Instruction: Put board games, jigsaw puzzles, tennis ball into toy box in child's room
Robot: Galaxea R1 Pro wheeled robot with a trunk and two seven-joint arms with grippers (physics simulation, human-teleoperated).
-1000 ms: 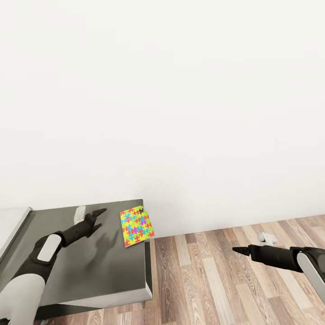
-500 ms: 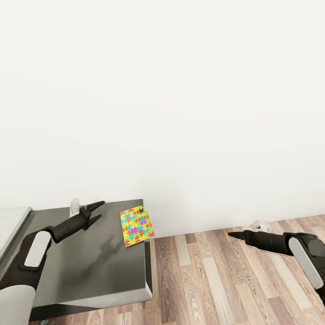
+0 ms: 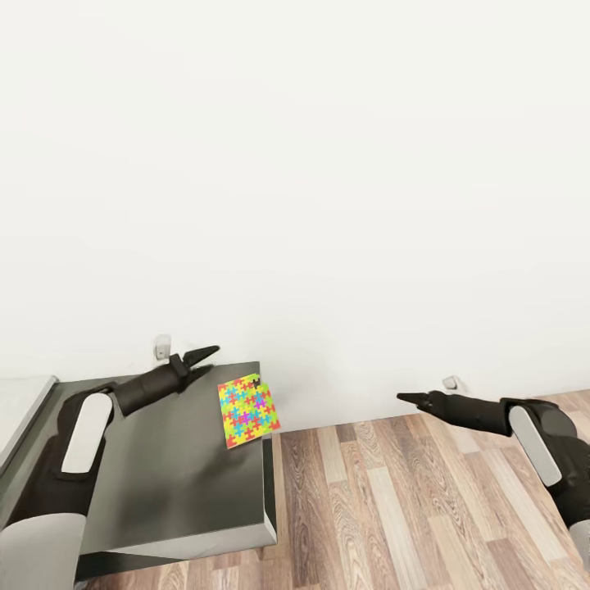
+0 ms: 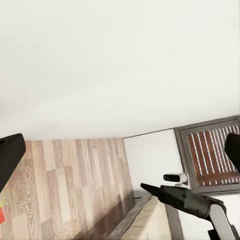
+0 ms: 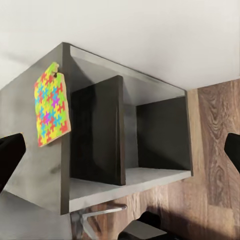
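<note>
Jigsaw puzzle [image 3: 247, 411]: lower centre-left, overhanging the counter [image 3: 164, 467] edge.
Left tool [image 3: 199, 357]: released, empty.
Right tool [image 3: 407, 398]: state unclear.
Technique: pinch the overhanging edge.

The desk [image 3: 180, 467] runs off the head view's left and bottom edges, so its full extent can't be seen. The pale grey part of it [image 3: 20, 401] is just a sliver at the edge. The jigsaw puzzle [image 3: 247, 412] hangs partly over the desk's far right corner, and a tiny dark bit at the puzzle's top corner is too small to make out. In the right wrist view the shelf [image 5: 150, 135] under the desk shows its whole open front. The left tool [image 3: 199, 357] looks slightly parted, while the right tool [image 3: 407, 398] is too thin and edge-on to judge. The left forearm leaves the head view at the lower left, the right one by the right edge.
</note>
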